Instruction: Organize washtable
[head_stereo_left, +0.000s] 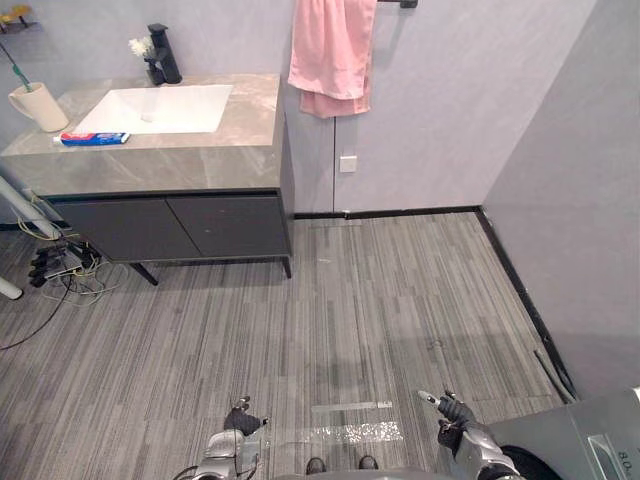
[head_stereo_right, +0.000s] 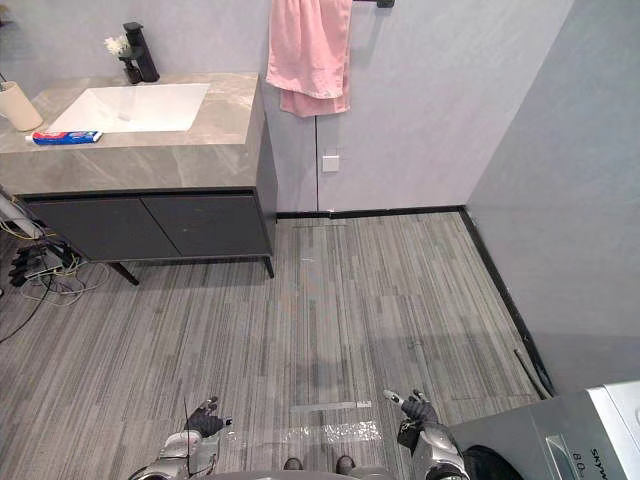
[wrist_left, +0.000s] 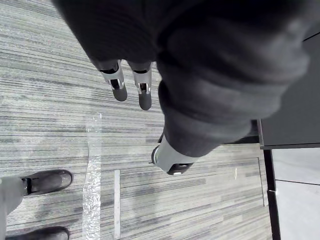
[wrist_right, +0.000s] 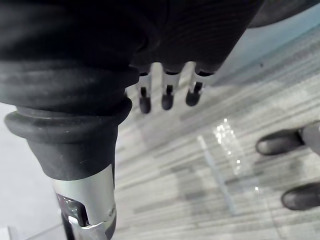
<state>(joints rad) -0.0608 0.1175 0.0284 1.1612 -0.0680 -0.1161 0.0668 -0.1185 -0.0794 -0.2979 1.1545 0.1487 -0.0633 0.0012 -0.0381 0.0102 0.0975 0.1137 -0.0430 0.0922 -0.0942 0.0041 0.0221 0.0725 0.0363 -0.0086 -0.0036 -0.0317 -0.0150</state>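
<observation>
The washtable stands far ahead at the left: a grey stone top over dark cabinet doors, with a white sink and a black tap. A cream cup holding a toothbrush stands at its left end. A blue and red toothpaste tube lies flat in front of the sink. Small white flowers sit beside the tap. A pink towel hangs on the wall to the right. My left hand and right hand hang low over the floor, far from the washtable, both open and holding nothing.
A power strip and loose cables lie on the floor under the cabinet's left end. A grey appliance stands at the lower right, close to my right hand. A grey wall closes the right side. Shiny tape marks the striped floor.
</observation>
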